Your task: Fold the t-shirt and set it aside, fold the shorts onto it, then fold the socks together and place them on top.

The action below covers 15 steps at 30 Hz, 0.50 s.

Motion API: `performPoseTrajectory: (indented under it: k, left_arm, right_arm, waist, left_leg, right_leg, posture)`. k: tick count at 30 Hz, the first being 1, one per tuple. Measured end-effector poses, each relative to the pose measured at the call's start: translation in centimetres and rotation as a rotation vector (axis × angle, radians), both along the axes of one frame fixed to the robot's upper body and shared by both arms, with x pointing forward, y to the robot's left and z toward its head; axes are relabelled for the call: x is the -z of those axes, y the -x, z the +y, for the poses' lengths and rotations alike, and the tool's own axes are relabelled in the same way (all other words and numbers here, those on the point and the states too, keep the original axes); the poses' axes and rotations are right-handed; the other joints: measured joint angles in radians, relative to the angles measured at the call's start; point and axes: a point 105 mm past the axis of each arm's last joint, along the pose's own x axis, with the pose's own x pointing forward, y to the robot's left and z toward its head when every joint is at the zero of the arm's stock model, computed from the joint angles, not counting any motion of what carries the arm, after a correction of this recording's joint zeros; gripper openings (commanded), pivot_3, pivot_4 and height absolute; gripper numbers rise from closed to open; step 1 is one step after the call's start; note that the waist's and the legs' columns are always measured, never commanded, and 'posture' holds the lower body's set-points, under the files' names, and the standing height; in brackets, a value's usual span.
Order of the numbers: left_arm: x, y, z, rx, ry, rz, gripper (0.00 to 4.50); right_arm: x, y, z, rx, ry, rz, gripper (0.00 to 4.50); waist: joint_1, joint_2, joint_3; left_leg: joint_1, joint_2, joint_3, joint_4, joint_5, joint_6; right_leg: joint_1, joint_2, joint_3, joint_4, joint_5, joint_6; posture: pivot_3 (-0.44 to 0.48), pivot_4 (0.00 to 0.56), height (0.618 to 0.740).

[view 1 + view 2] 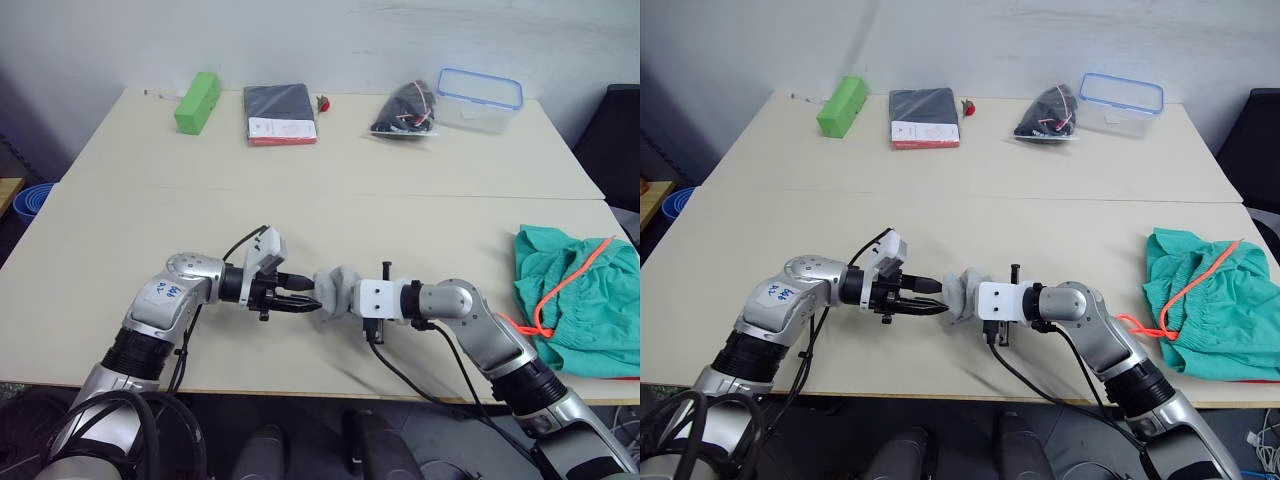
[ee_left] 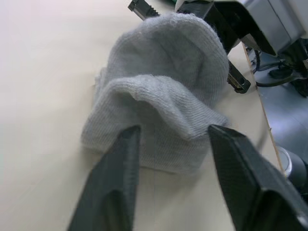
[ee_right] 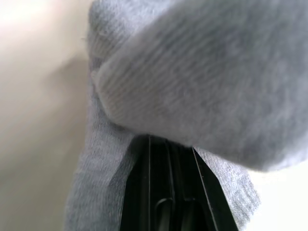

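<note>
Left hand: fingers apart, straddling the near edge of the socks, tips low at the counter.
Right hand: fingers pressed together on a fold of the socks, cloth draped over them in the right wrist view.
Socks: grey knit bundle, bunched between the two hands at the counter's front centre. Judged soft, light, limp; will sag and slip apart unless both layers are pinched. Best hold looks to be the doubled ribbed edge nearest the left hand.
Shorts: teal, orange drawstring, heaped at the counter's right edge, well apart from the socks; a red strip shows beneath.
Far side: green box, dark packet, black bag, clear tub.
</note>
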Motion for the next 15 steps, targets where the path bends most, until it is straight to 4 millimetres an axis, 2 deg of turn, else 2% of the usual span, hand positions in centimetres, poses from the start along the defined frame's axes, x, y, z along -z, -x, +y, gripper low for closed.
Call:
performPoseTrajectory:
  k: [6, 10, 15]
  left_arm:
    - [0.0, -0.2, 0.3, 0.019, -0.006, -0.024, 2.72]
    - [-0.1, -0.1, 0.7, 0.068, -0.047, -0.108, 2.72]
    - [0.7, -0.5, 1.1, 0.118, -0.116, -0.189, 2.72]
  right_arm:
    - [0.0, 0.0, 0.0, 0.000, 0.000, 0.000, 0.00]
    - [0.0, 0.0, 0.0, 0.000, 0.001, 0.000, 0.00]
    - [0.0, -0.1, -0.1, 0.002, 0.005, -0.002, 0.00]
  waist:
    - [0.000, 0.000, 0.000]
    - [0.000, 0.000, 0.000]
    - [0.002, 0.000, 0.000]
  left_leg:
    - [0.000, 0.000, 0.000, 0.000, 0.000, 0.000]
    - [0.000, 0.000, 0.000, 0.000, 0.000, 0.000]
    - [-0.001, 0.000, 0.000, 0.000, 0.000, 0.001]
  right_leg:
    - [0.000, 0.000, 0.000, 0.000, 0.000, 0.000]
    - [0.000, 0.000, 0.000, 0.000, 0.000, 0.000]
    - [0.000, -0.001, 0.000, 0.000, 0.000, 0.000]
  posture:
    - [0.000, 0.150, 0.740]
    - [0.000, 0.150, 0.740]
    - [0.000, 0.150, 0.740]
